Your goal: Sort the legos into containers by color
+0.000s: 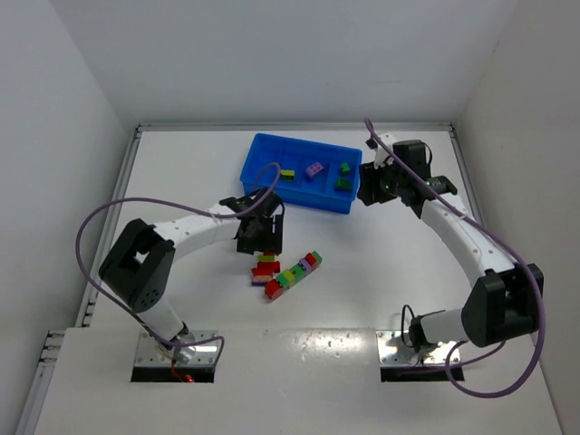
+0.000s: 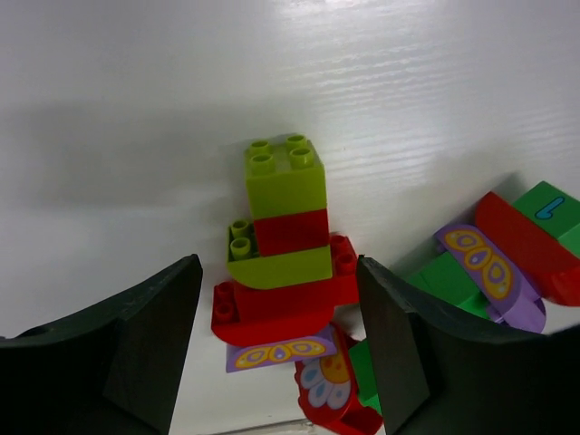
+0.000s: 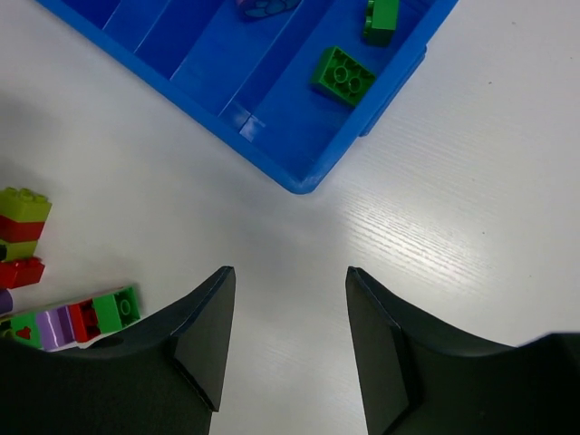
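Note:
Loose legos lie on the table in front of the containers, a blue divided tray (image 1: 263, 148). In the left wrist view a stack of lime and red bricks (image 2: 283, 245) on a purple printed piece stands between my left gripper's (image 2: 279, 272) fingers. Its jaws are open; the right finger (image 2: 399, 344) is almost at the red brick's studs and the left finger (image 2: 154, 344) stands apart. A multicoloured strip (image 1: 297, 270) lies beside the stack. My right gripper (image 3: 290, 276) hangs open and empty over bare table by the tray's corner (image 3: 299, 177). The tray holds a yellow (image 1: 287, 173), a purple (image 1: 314, 169) and two green bricks (image 3: 343, 72).
White walls close in the table on the left, back and right. A raised rail (image 1: 113, 213) runs along the table's left edge. The right arm's purple cable (image 1: 381, 136) loops above the tray's right end.

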`<state>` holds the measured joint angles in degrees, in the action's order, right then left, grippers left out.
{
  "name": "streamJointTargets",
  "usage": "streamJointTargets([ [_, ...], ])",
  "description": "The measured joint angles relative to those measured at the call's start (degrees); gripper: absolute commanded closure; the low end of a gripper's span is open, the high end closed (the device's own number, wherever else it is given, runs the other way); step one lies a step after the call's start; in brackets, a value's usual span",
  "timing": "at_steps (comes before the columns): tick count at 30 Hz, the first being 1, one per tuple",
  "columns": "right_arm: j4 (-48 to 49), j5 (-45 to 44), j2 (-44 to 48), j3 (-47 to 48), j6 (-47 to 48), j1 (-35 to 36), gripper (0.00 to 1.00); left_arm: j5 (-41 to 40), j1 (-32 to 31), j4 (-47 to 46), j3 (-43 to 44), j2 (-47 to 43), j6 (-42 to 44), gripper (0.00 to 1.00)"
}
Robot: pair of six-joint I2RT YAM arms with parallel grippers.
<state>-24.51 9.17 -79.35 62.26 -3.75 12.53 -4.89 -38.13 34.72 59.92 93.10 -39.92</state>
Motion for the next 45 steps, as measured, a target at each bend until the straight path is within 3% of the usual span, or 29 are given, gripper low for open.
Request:
streamJointTargets([
  [5,0.0,0.2,2.5,-1.0,-0.1,-0.6,0.48,0.3,-0.2,-1.0,2.3,4.1,-1.1,0.3],
  [10,0.0,0.7,5.2,-2.8,-0.2,-1.4,0.48,-0.1,-0.4,-2.0,4.7,7.7,-1.4,0.43],
  [13,0.0,1.2,5.3,-3.4,-0.2,-2.0,0.48,-0.7,-0.5,-2.3,5.8,9.9,-1.4,0.59],
  [14,0.0,1.3,5.3,-3.5,-0.2,-2.0,0.48,-0.9,-0.5,-2.4,6.3,10.8,-1.3,0.7],
  [18,0.0,1.6,5.1,-3.5,-0.2,-2.0,0.48,-1.0,-0.4,-2.4,8.9,12.9,-1.3,1.0],
  [24,0.1,5.0,3.5,-3.6,-4.0,-2.0,0.49,0.0,2.5,-0.8,15.0,15.8,-2.3,1.0],
  [30,5.4,15.3,2.6,-4.9,-12.0,-1.4,0.49,3.0,11.7,0.0,25.7,14.7,-4.3,1.0],
  [36,16.7,25.7,-0.3,-6.1,-18.6,2.3,0.34,8.3,18.3,0.0,27.5,9.5,-8.0,1.0],
  [37,19.1,27.5,-1.8,-6.0,-19.9,3.3,0.29,9.6,19.1,-0.1,27.1,8.9,-8.7,1.0],
  [45,27.2,34.2,-17.3,2.0,-26.7,12.6,0.16,14.2,22.2,0.9,23.5,5.8,-11.7,1.0],
])
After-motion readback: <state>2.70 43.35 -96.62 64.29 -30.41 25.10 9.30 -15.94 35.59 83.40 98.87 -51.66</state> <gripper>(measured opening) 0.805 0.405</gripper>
